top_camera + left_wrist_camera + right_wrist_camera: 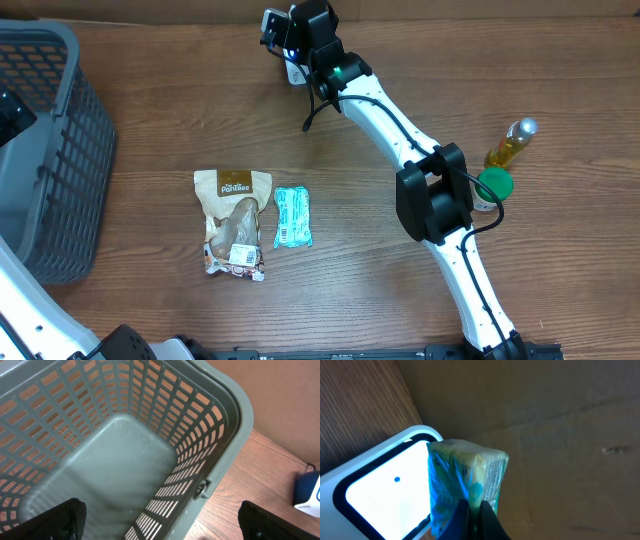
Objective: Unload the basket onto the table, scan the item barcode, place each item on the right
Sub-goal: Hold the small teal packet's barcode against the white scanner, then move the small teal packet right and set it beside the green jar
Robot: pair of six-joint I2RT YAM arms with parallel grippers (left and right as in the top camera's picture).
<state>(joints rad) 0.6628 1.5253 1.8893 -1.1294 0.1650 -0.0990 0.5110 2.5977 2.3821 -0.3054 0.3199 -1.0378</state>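
Jaws of the right gripper [474,516] pinched a blue-green plastic-wrapped packet [465,477], upright at the edge of the lit window of a white rounded scanner [375,495]. Over a grey plastic lattice basket [235,410] the left gripper [160,527] hung spread wide.

The right arm [468,280] has white, rounded links and black joint housings. The biggest housing is a black block [432,195] right of the frame centre. A thin black cable [308,122] runs along the arm, and a small green light [338,72] glows near the top. The left arm [25,310], at lower left, is white too. The left gripper [165,522] has black matte fingers [60,520]; the right gripper [474,522] has dark ones.
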